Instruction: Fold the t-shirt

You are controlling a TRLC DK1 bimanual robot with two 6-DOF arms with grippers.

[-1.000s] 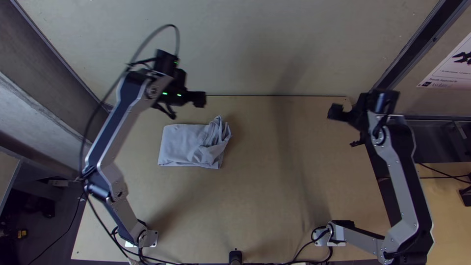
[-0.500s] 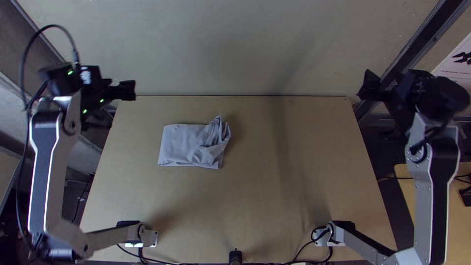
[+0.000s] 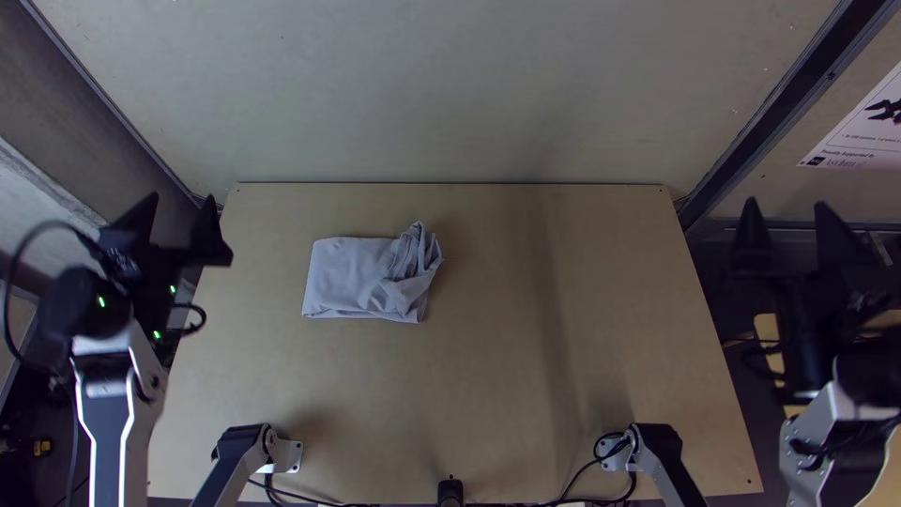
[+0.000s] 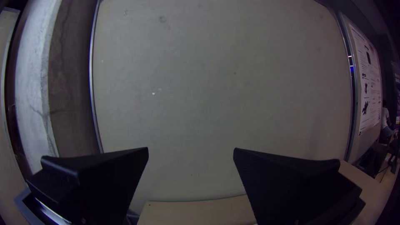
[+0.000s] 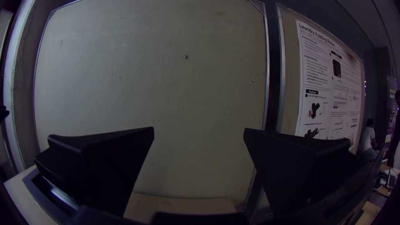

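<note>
Top view, grey t-shirt (image 3: 352, 280) folded small, one end rumpled, left tool (image 3: 182, 199) and right tool (image 3: 786, 203) spread

Beyond my wooden worktop (image 3: 488, 394), I see a pale wall panel (image 3: 422, 84); a printed poster (image 5: 329, 79) hangs to its right, past a dark metal post (image 5: 273, 62).

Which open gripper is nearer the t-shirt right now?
The left gripper, at the left edge of the table in the top view; the right gripper is beyond the opposite edge, farther from the t-shirt.
</note>
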